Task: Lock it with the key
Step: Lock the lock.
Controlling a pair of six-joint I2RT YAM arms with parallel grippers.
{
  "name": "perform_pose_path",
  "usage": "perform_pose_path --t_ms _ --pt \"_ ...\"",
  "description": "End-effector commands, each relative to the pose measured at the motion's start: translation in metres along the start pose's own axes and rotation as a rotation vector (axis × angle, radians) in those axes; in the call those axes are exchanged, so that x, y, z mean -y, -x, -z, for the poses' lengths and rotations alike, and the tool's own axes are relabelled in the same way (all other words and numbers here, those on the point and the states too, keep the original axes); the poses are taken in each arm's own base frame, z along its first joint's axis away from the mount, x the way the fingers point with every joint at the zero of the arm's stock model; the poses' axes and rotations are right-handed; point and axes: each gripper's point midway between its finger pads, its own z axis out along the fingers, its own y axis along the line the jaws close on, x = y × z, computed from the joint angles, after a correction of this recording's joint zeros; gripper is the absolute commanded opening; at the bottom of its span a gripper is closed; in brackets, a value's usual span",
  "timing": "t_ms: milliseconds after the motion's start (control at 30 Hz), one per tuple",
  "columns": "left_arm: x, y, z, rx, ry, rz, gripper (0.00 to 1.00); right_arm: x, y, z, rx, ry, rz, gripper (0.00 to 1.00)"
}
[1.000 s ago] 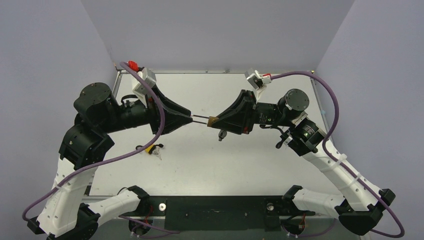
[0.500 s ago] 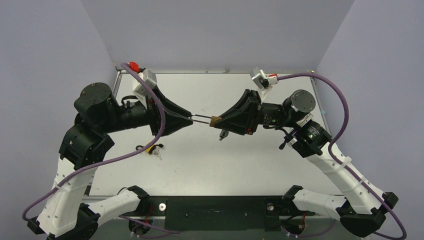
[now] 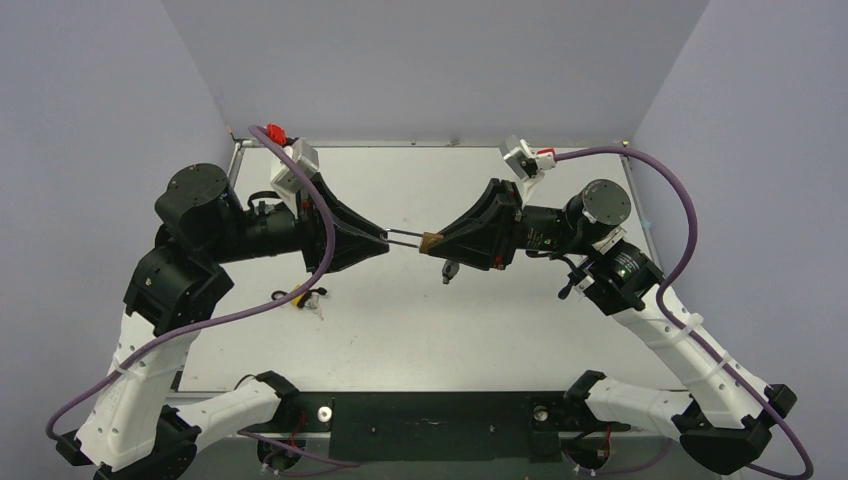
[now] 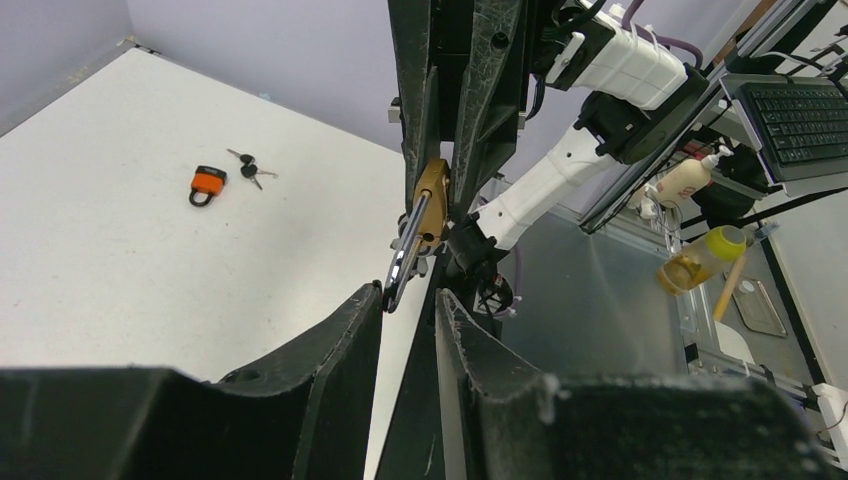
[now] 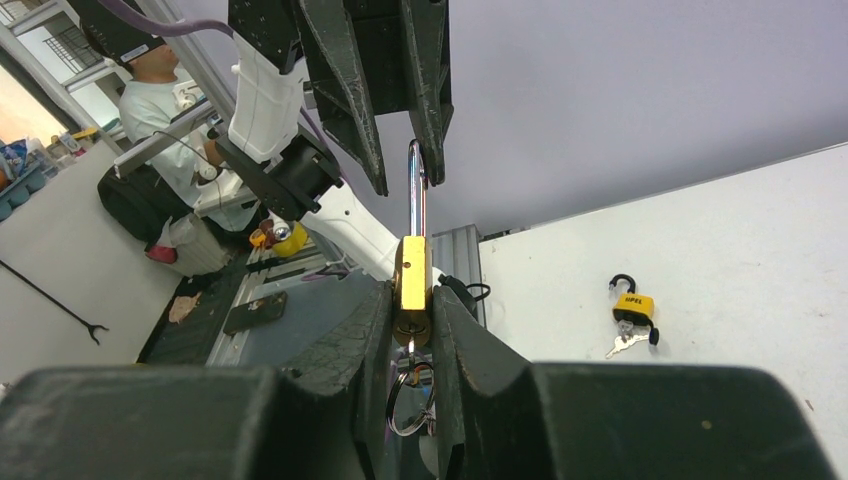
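Right wrist view: our right gripper (image 5: 412, 297) clamps the padlock (image 5: 411, 262), left gripper (image 5: 407, 187) stands slightly apart round its shackle (image 5: 416, 205); a skewed push may jam it.

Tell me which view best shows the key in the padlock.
Right wrist: the key sits in the padlock's underside, close up, its ring hanging below. Top shows it only as a small dark dangle; left wrist doesn't clearly show it.
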Motion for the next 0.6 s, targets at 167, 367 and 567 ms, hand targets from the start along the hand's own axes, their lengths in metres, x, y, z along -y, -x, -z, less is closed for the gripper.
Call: perform_pose_path --t_ms 167,367,567 --pt "0.0120 0.0115 -0.0030 0.046 -0.071 -0.018 0.20 -0.0155 0.0177 0.0025 0.048 0.034 0.073 0.00" --pt "0.0142 0.0130 -0.0031 0.053 -0.082 -0.012 0.19 -0.0128 0.0120 0.0032 0.026 0.026 0.071 0.00" --pt "0.0132 0.0132 -0.0039 0.055 -0.080 -0.008 0.19 -0.0140 0.0099 0.0048 0.018 0.025 0.069 0.00"
